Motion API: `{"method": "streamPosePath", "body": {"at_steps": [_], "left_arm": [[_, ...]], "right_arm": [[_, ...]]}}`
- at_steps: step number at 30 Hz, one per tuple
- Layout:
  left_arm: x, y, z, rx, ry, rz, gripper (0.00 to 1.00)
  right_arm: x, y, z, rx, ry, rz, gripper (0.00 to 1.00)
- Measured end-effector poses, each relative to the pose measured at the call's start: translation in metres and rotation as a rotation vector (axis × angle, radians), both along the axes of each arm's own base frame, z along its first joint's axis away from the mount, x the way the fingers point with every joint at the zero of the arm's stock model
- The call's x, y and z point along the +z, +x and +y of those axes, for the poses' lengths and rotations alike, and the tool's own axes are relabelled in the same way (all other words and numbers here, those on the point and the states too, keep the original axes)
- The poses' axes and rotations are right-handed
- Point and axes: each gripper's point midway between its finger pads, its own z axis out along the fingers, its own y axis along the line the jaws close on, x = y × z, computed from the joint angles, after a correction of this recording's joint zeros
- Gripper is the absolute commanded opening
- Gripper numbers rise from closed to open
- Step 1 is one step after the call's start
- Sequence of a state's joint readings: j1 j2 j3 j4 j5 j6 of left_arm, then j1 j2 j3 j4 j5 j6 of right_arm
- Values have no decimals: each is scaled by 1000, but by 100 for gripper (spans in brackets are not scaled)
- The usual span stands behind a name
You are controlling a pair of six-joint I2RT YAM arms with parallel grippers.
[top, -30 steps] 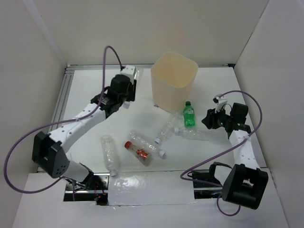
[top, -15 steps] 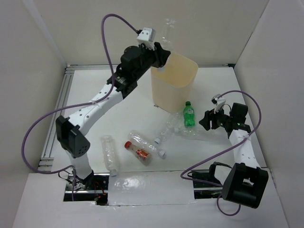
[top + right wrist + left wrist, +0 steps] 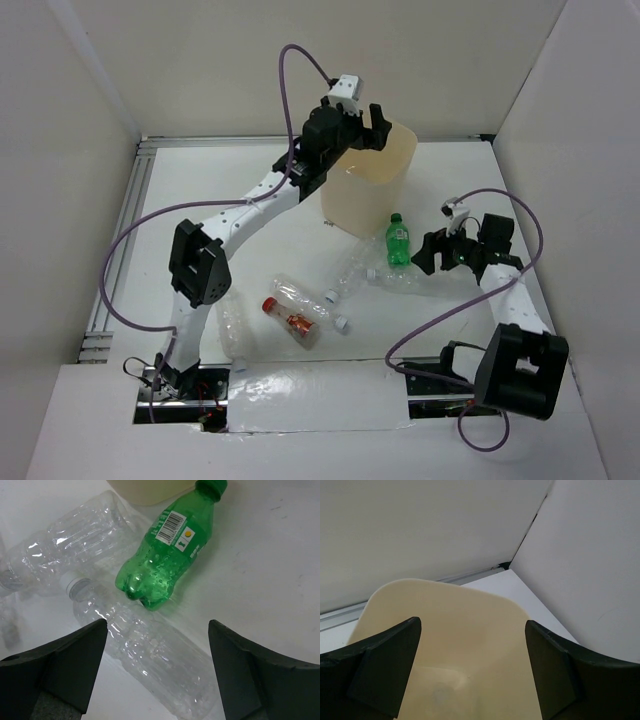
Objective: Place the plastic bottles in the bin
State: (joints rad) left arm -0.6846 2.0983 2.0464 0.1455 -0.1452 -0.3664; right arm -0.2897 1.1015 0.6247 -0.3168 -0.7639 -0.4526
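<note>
Bottles [image 3: 300, 293] lie scattered across the middle of the table [image 3: 170, 180], nearer me than the bin [image 3: 385, 185] by the far edge. They look light, thin-walled and slippery, so I'd pinch the green bottle [image 3: 167, 555] across its waist. My left gripper [image 3: 470, 670] gapes empty over the bin, and my right gripper [image 3: 156, 640] gapes just above a clear bottle.

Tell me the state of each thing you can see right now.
Bin, upright, top open.
Left gripper, open, empty, above the bin.
Right gripper, open, empty, above a clear bottle.
Green bottle, capped, lying on the table.
Red-capped bottle, lying on the table.
</note>
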Motion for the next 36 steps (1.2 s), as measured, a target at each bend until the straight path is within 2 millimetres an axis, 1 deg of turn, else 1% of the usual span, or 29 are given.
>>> {"method": "streamPosePath", "body": {"at_steps": [5, 7, 9, 10, 12, 15, 16, 17, 19, 20, 21, 22, 23, 25, 26, 27, 29, 32, 34, 36], "left_arm": [[22, -4, 2, -3, -5, -40, 99], [31, -12, 6, -5, 8, -46, 99], [37, -29, 19, 5, 36, -49, 99], [38, -43, 29, 12, 60, -44, 99], [45, -80, 56, 37, 82, -31, 99], [53, -145, 112, 91, 74, -20, 99], [51, -162, 133, 117, 64, -11, 99], [45, -177, 154, 152, 50, 13, 99], [16, -203, 193, 234, 22, 98, 99], [-1, -212, 206, 265, 14, 147, 99], [-27, -223, 220, 310, 9, 224, 99], [-51, -232, 229, 338, 16, 288, 99], [-79, -242, 237, 368, 36, 363, 99], [-130, -260, 252, 433, 76, 507, 99], [-153, -269, 258, 467, 103, 576, 99], [-171, -278, 263, 494, 125, 633, 99], [-193, -292, 273, 547, 167, 724, 99], [-212, -304, 280, 628, 195, 826, 99], [-223, -309, 283, 683, 225, 883, 99], [-232, -314, 286, 727, 252, 926, 99]], "right_arm": [[-27, 10, 19, 3, 23, 115, 90], [-33, 17, 26, -6, 23, 145, 92], [-36, 28, 32, -21, 28, 161, 92], [-37, 35, 34, -33, 28, 164, 92], [-40, 52, 34, -77, 26, 175, 92], [-46, 71, 32, -138, 16, 187, 93], [-49, 76, 31, -161, 10, 190, 93], [-53, 80, 31, -175, 7, 196, 91], [-61, 86, 34, -205, 1, 213, 88], [-64, 88, 35, -213, -3, 219, 86], [-68, 89, 35, -223, -4, 230, 84], [-72, 89, 37, -227, -5, 240, 83], [-75, 88, 38, -230, -8, 251, 76], [-78, 87, 39, -237, -10, 261, 69], [-78, 88, 39, -242, -10, 262, 59], [-78, 88, 39, -243, -11, 261, 53], [-76, 88, 37, -253, -11, 260, 46], [-70, 84, 29, -263, -11, 259, 35], [-59, 81, 15, -287, -8, 245, 33], [-38, 79, -6, -328, -4, 216, 32]]}}
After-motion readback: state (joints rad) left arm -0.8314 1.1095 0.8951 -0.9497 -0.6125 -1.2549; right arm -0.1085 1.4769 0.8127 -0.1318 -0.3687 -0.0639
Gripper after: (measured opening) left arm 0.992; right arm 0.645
